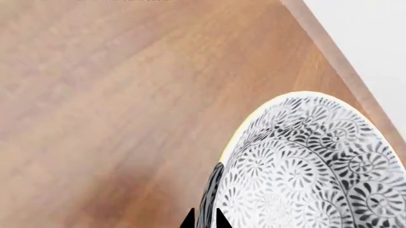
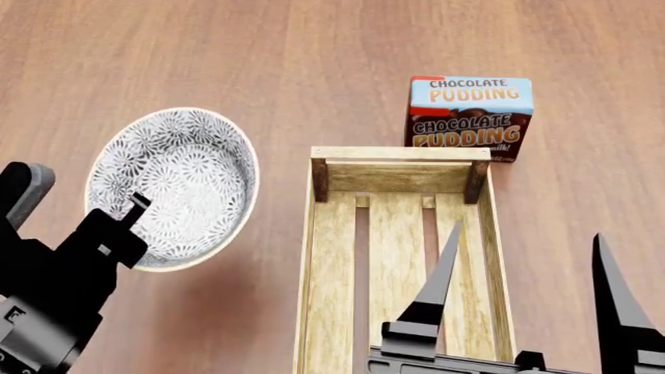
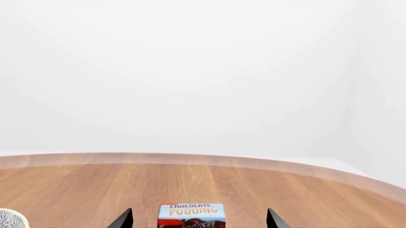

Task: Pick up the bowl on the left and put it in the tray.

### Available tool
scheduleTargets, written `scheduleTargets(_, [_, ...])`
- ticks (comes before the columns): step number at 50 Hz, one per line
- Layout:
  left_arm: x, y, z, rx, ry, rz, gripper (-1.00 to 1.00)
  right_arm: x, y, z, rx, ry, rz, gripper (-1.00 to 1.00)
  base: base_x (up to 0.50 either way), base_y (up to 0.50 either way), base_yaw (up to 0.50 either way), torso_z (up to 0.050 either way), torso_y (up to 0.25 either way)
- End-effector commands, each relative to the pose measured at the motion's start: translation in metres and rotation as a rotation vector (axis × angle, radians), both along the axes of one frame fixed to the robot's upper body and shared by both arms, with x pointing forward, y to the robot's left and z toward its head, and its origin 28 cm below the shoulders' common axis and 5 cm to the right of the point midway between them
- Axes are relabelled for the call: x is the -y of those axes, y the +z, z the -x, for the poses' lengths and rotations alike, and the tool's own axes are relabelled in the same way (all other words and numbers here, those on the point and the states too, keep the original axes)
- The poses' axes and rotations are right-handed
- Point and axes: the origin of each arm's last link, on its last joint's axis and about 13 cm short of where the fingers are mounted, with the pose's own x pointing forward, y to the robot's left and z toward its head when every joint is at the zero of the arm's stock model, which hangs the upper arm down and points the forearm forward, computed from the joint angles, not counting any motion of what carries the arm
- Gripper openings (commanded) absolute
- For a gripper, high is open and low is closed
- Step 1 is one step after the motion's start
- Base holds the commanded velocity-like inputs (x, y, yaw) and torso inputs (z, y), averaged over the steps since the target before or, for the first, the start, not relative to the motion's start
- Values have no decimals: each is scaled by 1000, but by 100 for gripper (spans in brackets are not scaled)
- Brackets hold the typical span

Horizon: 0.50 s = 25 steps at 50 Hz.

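The bowl (image 2: 182, 175), white with a dense grey-blue floral pattern, is at the left of the wooden tabletop, left of the tray (image 2: 310, 265). My left gripper (image 2: 127, 212) is shut on the bowl's near rim. In the left wrist view the two black fingertips (image 1: 188, 220) pinch the bowl's (image 1: 304, 161) wall, one inside and one outside. The light-wood tray with a slatted bottom holds nothing. My right gripper (image 2: 525, 280) stands open over the tray's near half. A sliver of the bowl (image 3: 9, 219) shows in the right wrist view.
A chocolate pudding box (image 2: 469, 117) stands upright just beyond the tray's far end rail (image 2: 400, 153), also straight ahead of my right gripper (image 3: 199, 219). The table's far edge (image 1: 330, 52) runs close behind the bowl in the left wrist view.
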Motion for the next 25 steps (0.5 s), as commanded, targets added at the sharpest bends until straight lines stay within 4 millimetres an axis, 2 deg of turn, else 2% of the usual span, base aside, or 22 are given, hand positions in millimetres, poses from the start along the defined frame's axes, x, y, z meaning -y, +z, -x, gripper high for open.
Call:
scheduleTargets(1, [13, 27, 18, 57, -66, 13, -100, 0, -1, 0, -2, 2, -1, 100, 0, 0, 0, 0, 0])
scheduleTargets(12, [29, 39, 29, 72, -121, -11, -100, 0, 0, 0, 3, 2, 0, 100, 0, 0, 0, 0, 0])
scheduleTargets(25, [50, 46, 32, 83, -171, -55, -100, 0, 2, 1, 7, 3, 0, 100, 0, 0, 0, 0, 0])
